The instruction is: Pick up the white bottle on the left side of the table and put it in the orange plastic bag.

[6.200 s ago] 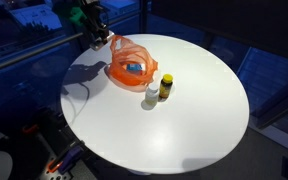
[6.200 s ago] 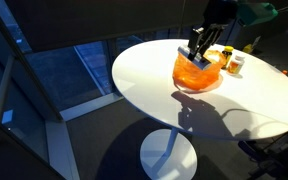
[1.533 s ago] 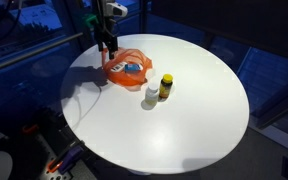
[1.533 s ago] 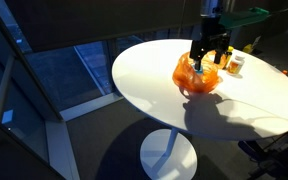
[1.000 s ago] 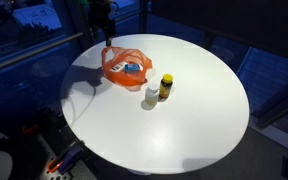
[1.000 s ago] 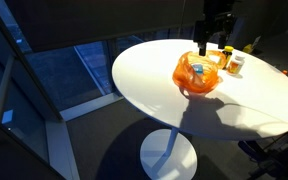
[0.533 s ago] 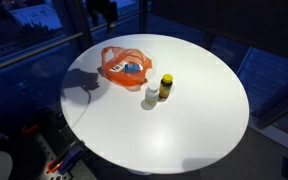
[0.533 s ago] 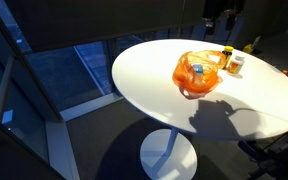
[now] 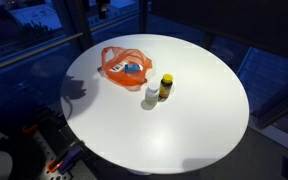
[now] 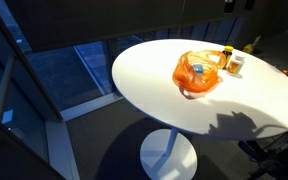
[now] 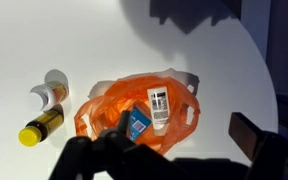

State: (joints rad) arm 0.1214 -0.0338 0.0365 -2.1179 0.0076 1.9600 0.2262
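- The gripper [image 11: 154,160] hung high above the table [image 9: 184,130], showing as two dark fingers at the bottom of the wrist view; its fingers were wide open, and nothing was held between them.
- The orange bag [image 9: 112,70] lay slumped open near the table's edge, mouth upward, probably so that things could be dropped in from above.
- A white bottle [image 11: 159,108] lay inside the bag, label up, beside a blue packet [image 11: 137,125]; judging by that, the putting-in looked done, and the height of the arm fitted a retreat.
- The other white bottle [image 9: 152,95] stood on the table just beside the bag, outside it; a yellow bottle [image 9: 165,86] stood right next to it, the two close enough to crowd any grasp.
- Counted: one table; one orange bag; two white bottles, one in the bag and one out; one yellow bottle; one blue packet.
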